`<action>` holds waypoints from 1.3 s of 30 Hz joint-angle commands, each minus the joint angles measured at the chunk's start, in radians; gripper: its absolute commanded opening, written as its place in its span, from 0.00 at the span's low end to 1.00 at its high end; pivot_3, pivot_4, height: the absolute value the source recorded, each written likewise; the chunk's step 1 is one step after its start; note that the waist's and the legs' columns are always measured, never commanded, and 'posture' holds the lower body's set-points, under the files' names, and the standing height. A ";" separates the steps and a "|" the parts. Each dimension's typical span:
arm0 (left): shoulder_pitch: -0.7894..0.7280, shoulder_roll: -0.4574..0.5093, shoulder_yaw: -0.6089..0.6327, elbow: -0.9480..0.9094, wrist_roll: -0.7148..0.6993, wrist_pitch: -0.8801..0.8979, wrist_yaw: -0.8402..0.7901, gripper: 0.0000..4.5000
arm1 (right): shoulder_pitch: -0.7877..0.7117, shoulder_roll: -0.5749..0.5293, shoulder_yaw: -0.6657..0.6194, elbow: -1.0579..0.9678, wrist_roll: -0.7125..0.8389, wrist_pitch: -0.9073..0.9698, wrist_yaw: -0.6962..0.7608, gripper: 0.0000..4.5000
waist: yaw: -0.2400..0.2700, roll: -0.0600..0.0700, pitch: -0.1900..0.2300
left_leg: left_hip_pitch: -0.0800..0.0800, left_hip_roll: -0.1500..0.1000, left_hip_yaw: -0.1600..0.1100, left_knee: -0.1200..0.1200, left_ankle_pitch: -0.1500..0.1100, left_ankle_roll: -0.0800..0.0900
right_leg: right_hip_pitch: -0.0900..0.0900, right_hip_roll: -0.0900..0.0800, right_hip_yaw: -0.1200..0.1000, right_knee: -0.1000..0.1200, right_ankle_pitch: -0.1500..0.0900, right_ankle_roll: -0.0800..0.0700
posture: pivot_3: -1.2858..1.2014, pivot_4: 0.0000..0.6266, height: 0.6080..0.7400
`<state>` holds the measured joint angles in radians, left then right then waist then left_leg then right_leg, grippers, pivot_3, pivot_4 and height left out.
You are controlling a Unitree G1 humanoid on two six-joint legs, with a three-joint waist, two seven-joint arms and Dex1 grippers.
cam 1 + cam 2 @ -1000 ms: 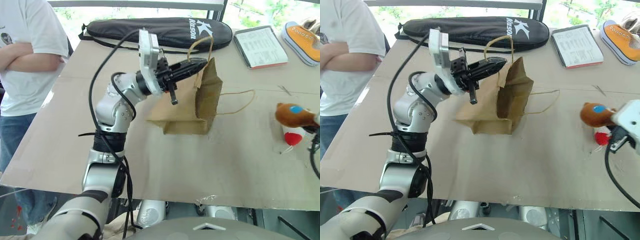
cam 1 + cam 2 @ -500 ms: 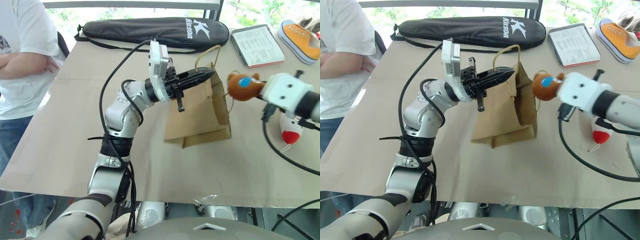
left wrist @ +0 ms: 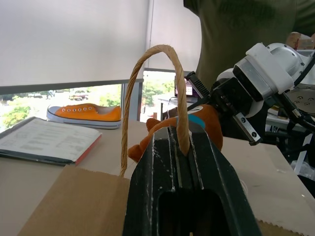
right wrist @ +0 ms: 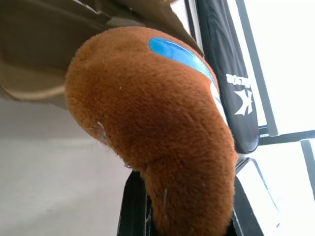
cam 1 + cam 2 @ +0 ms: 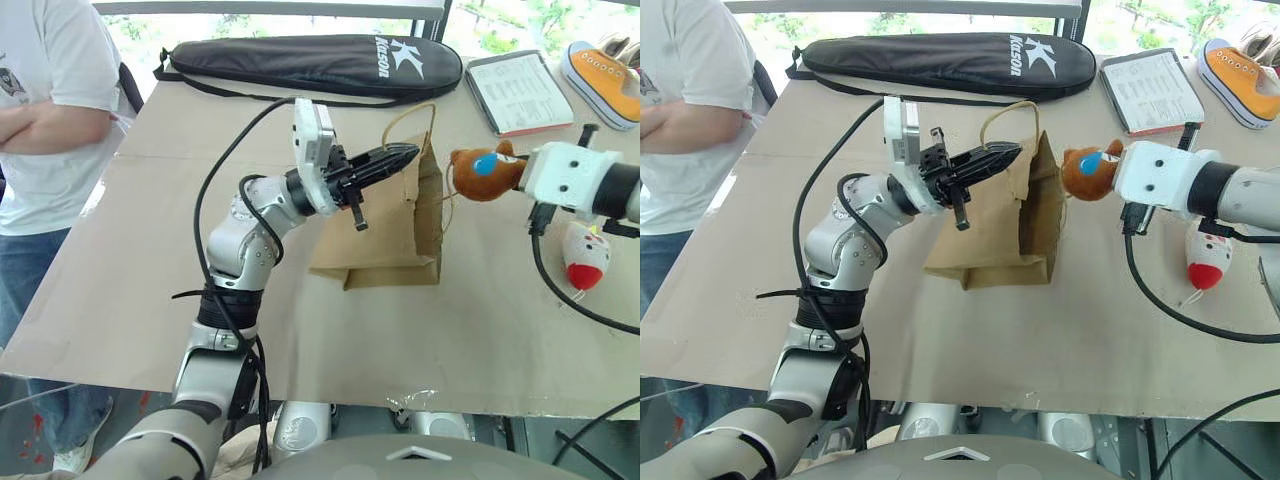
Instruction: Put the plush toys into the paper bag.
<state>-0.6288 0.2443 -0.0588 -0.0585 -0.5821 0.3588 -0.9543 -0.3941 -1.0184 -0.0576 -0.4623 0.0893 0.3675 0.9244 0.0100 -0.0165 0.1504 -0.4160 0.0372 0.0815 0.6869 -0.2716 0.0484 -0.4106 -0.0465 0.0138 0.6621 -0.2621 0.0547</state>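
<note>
The brown paper bag (image 5: 395,230) stands on the table, its mouth turned to the right. My left gripper (image 5: 400,155) is shut on one of the bag's loop handles (image 3: 147,93) and holds the top edge up. My right gripper (image 5: 512,172) is shut on the brown plush toy (image 5: 480,172), which hangs in the air just right of the bag's top edge. In the right wrist view the brown plush toy (image 4: 152,128) sits close against the bag's paper. The white plush toy (image 5: 583,258) with a red base lies on the table at the right.
A long black racket case (image 5: 320,62) lies along the far edge. At the far right sit a clipboard with papers (image 5: 518,92) and an orange sneaker (image 5: 606,78). A person (image 5: 45,120) with folded arms stands at the left of the table.
My right arm swung in from the right edge, carrying the brown plush toy up beside the bag's top. The left gripper kept its hold on the handle; the bag shifted slightly.
</note>
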 commanded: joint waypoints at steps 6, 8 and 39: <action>-0.014 0.006 0.004 -0.030 -0.009 -0.006 -0.008 0.00 | 0.024 -0.034 -0.259 -0.059 0.098 0.149 -0.016 0.01 | 0.004 0.000 0.000 | 0.000 0.000 0.000 0.000 0.000 0.000 | 0.000 0.000 0.000 0.000 0.000 0.000 | 0.52 0.24 1.00; -0.016 0.007 0.003 -0.027 -0.009 -0.005 -0.012 0.00 | 0.026 -0.039 -0.274 -0.067 0.119 0.163 -0.011 0.01 | 0.003 0.000 0.000 | 0.000 0.000 0.000 0.000 0.000 0.000 | 0.000 0.000 0.000 0.000 0.000 0.000 | 0.52 0.24 1.00; 0.011 -0.008 0.031 -0.068 -0.034 0.019 0.032 0.00 | -0.234 0.340 0.375 0.268 -0.185 -0.313 0.045 0.78 | 0.005 0.000 0.000 | 0.000 0.000 0.000 0.000 0.000 0.000 | 0.000 0.000 -0.001 0.000 0.000 0.000 | 0.52 0.24 1.00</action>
<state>-0.6161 0.2344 -0.0427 -0.0686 -0.5924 0.3805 -0.9291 -0.6367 -0.6566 0.3734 -0.1493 -0.1142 0.0506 0.9742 0.0150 -0.0164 0.1504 -0.4165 0.0371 0.0811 0.6871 -0.2715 0.0482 -0.4107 -0.0471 0.0122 0.6621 -0.2620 0.0547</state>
